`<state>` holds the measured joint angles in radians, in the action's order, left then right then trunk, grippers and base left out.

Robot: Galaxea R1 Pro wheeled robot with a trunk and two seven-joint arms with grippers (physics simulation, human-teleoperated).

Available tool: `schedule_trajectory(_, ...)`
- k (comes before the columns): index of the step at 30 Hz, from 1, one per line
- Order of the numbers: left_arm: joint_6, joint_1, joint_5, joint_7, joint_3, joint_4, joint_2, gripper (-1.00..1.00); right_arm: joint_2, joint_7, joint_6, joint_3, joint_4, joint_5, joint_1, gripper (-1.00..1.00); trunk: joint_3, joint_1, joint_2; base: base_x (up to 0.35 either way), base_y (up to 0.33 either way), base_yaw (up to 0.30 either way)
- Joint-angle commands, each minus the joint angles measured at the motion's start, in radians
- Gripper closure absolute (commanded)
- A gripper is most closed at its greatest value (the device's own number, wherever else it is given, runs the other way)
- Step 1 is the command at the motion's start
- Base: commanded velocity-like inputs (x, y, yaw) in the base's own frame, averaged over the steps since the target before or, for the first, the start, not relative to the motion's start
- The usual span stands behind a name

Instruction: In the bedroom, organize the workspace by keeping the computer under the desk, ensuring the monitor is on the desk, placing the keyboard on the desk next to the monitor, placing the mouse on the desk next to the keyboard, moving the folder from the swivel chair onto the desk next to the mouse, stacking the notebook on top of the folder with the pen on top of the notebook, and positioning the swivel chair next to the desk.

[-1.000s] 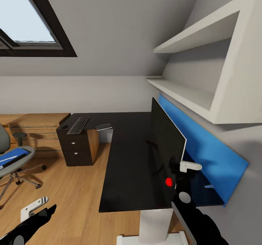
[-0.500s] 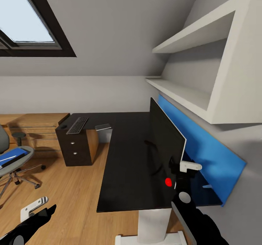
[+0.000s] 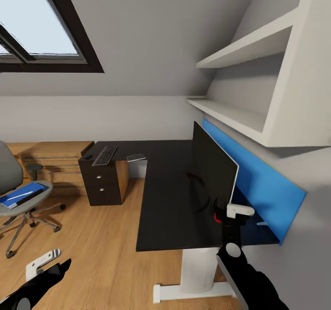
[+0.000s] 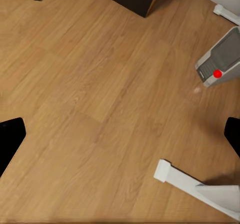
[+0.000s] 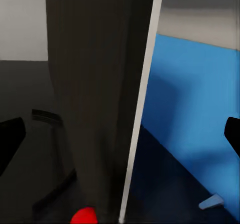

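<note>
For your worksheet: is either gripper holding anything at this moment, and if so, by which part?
Nothing is held. The right gripper straddles the monitor edge with fingers apart; the left gripper hangs open over the floor.

One desk (image 3: 170, 195), one monitor (image 3: 209, 169), one keyboard (image 3: 105, 155), one chair (image 3: 20, 195), one folder (image 3: 20, 196), one pen (image 3: 18, 195), one computer (image 4: 220, 59), two shelves (image 3: 239, 84), one window (image 3: 41, 34), one dresser (image 3: 55, 163).
</note>
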<state>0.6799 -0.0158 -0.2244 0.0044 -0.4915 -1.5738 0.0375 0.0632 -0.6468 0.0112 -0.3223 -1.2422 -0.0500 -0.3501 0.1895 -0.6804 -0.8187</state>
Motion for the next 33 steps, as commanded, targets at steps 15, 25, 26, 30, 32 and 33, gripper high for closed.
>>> schedule_trajectory(15, 0.006, -0.001, -0.003, 0.005, 0.004, 0.008, 0.001, -1.00, 0.000, -0.004, -0.001, -0.006, 0.032, -0.005, -0.002, -1.00, 0.002, 0.000, -0.001, -0.329, 0.034, 0.000)
schedule_trajectory(25, 0.004, -0.001, -0.002, 0.010, 0.014, 0.109, 0.003, -1.00, -0.026, 0.017, 0.000, -0.032, 0.071, -0.007, -0.002, -1.00, 0.002, 0.000, -0.001, -0.335, 0.001, 0.000)
schedule_trajectory(26, 0.004, -0.001, -0.001, 0.011, 0.015, 0.119, 0.003, -1.00, -0.033, 0.019, 0.000, -0.039, 0.073, -0.006, -0.002, -1.00, 0.002, 0.000, -0.001, -0.336, 0.016, 0.000)
schedule_trajectory(30, 0.003, -0.001, 0.001, 0.012, 0.021, 0.168, 0.003, -1.00, -0.050, 0.025, 0.001, -0.069, 0.094, -0.006, -0.001, -1.00, 0.002, 0.000, -0.001, -0.335, 0.062, 0.000)
schedule_trajectory(32, 0.002, -0.001, 0.008, 0.014, 0.024, 0.201, 0.002, -1.00, -0.055, 0.026, 0.001, -0.080, 0.119, -0.005, -0.001, -1.00, 0.002, 0.000, -0.001, -0.329, 0.117, 0.000)
schedule_trajectory(33, 0.001, -0.001, 0.025, 0.016, 0.027, 0.237, 0.002, -1.00, -0.059, 0.027, 0.003, -0.088, 0.153, -0.006, -0.001, -1.00, 0.002, 0.000, -0.001, -0.317, 0.151, 0.000)
